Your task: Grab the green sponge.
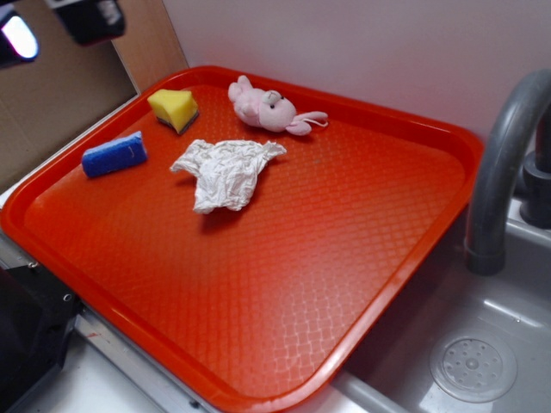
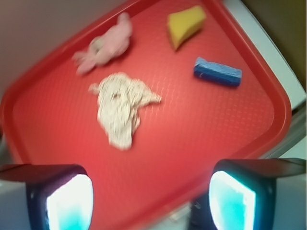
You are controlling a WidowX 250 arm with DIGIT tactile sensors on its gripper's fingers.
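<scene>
The green sponge (image 1: 173,108) is a yellow foam wedge with a thin dark layer underneath. It lies at the far left corner of the red tray (image 1: 284,284). In the wrist view the sponge (image 2: 184,25) lies at the top right. My gripper (image 2: 151,203) is open and empty, high above the tray's near edge and far from the sponge. Its two fingers (image 2: 67,201) stand wide apart at the bottom of the wrist view. In the exterior view only dark parts of the gripper (image 1: 52,21) show at the top left corner.
A blue oblong sponge (image 1: 114,155) lies near the tray's left rim. A white wrinkly cloth (image 1: 225,172) lies mid-tray. A pink plush rabbit (image 1: 269,107) lies at the back. A grey faucet (image 1: 504,163) and sink (image 1: 473,361) stand to the right.
</scene>
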